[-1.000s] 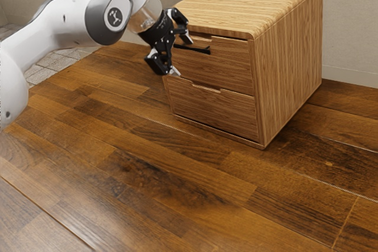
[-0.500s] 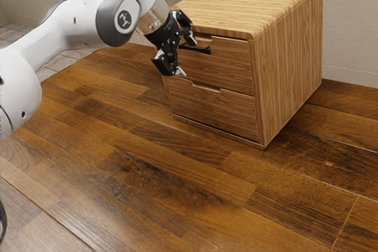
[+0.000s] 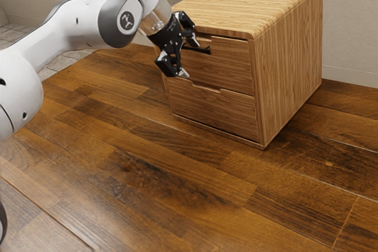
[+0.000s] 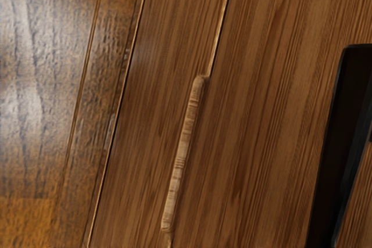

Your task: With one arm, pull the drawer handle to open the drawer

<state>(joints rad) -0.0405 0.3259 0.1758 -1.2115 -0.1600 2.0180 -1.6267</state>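
A light wooden cabinet (image 3: pixel 277 57) stands on the floor with two drawers in its front. The top drawer (image 3: pixel 218 63) carries a black bar handle (image 3: pixel 199 49), and its front sits flush with the cabinet. My black gripper (image 3: pixel 184 55) is open right at the near end of that handle, one finger above the bar and one below it. In the wrist view the black handle (image 4: pixel 346 149) is a dark bar close to my hand. The lower drawer's wooden handle (image 4: pixel 183 155) runs beside it.
The lower drawer (image 3: pixel 212 107) is shut beneath the top one. Dark wooden floor (image 3: pixel 177 193) spreads in front of the cabinet. A beige wall (image 3: pixel 354 16) rises behind it, and pale tiles (image 3: pixel 47 63) lie at the exterior view's left.
My arm has moved toward the exterior view's right, bringing the open gripper closer to the top drawer's front and around the handle's end. The drawer has not moved.
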